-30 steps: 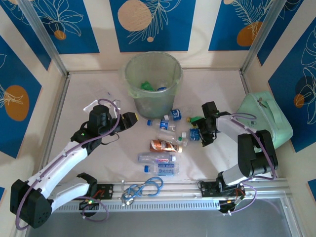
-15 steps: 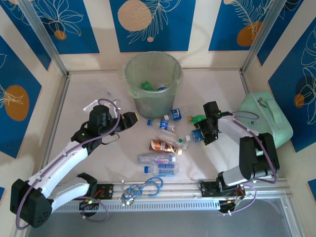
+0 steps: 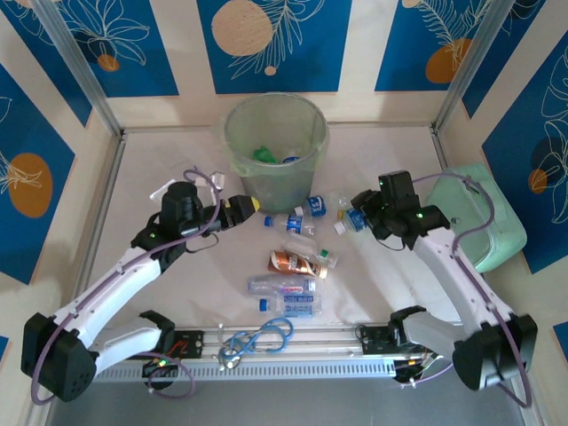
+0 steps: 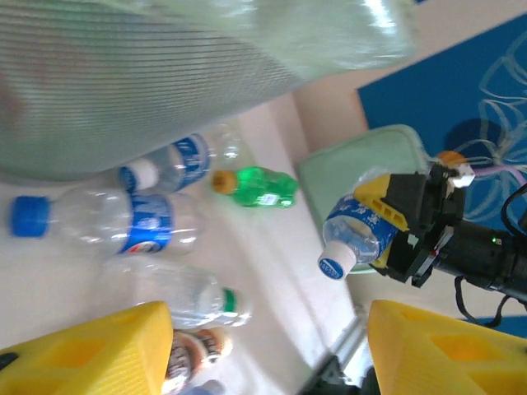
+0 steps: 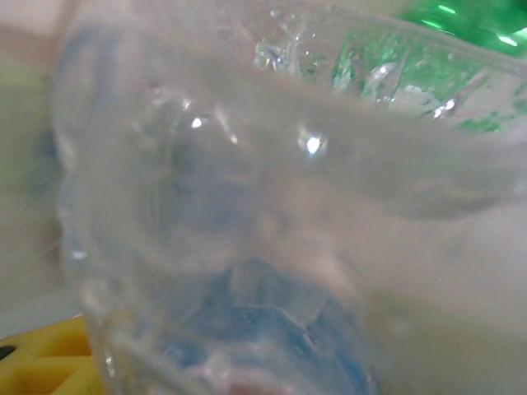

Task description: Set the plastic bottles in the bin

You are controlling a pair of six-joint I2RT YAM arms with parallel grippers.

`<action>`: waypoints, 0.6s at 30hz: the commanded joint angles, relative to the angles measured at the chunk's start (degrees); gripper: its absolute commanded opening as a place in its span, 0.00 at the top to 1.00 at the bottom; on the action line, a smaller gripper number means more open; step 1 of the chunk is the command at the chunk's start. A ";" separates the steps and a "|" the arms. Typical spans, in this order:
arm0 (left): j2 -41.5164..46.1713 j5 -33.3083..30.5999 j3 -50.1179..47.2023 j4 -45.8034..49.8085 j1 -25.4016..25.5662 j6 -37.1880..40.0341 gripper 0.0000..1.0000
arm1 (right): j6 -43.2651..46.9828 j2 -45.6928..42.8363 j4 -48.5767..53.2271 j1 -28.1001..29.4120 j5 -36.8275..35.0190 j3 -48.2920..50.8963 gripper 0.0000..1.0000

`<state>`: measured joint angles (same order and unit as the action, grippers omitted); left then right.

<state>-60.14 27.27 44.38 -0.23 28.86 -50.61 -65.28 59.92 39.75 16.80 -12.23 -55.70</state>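
The right pincer has clamped a blue-labelled bottle and raised it off the bench — handover next; the left pincer gapes empty.

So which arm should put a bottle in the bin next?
The left arm, I think, after taking it from the right. The right hand grips a bottle, held up in the air, so it only needs handing over. The left hand is open and empty, raised beside the bin.
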 commanded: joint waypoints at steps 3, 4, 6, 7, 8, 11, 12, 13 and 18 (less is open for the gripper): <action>-4.55 9.40 5.20 -14.54 6.32 -2.14 0.34 | 8.40 -3.89 -6.83 5.62 3.92 -8.37 0.39; -5.61 10.18 5.46 -17.32 7.14 -3.17 0.34 | 8.77 -3.92 -8.52 6.59 5.08 -9.31 0.39; -7.76 11.79 6.35 -24.08 8.53 -6.05 0.33 | 8.54 -3.70 -11.96 8.11 7.92 -10.97 0.38; -8.61 12.28 6.84 -26.69 9.03 -7.19 0.32 | 8.23 -3.47 -13.34 8.65 9.06 -11.49 0.38; -9.39 12.66 7.40 -29.06 9.58 -8.35 0.31 | 7.89 -3.20 -14.70 9.10 10.08 -12.08 0.38; -10.96 11.49 8.76 -32.21 11.04 -9.31 0.25 | 6.35 -2.62 -17.22 10.50 10.64 -13.20 0.38; -11.46 11.09 9.09 -32.55 11.53 -9.07 0.25 | 5.62 -2.38 -18.17 10.70 11.32 -13.29 0.38; -12.09 10.84 9.37 -32.59 11.86 -8.98 0.25 | 5.20 -2.07 -19.18 10.71 12.12 -13.30 0.38; -14.55 10.68 9.03 -38.37 12.20 -12.67 0.28 | 4.29 -0.68 -22.10 12.91 12.96 -13.49 0.38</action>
<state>-73.65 36.95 52.25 -31.05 40.60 -60.40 -60.20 58.92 21.39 28.32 -1.17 -67.88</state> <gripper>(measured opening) 0.730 0.619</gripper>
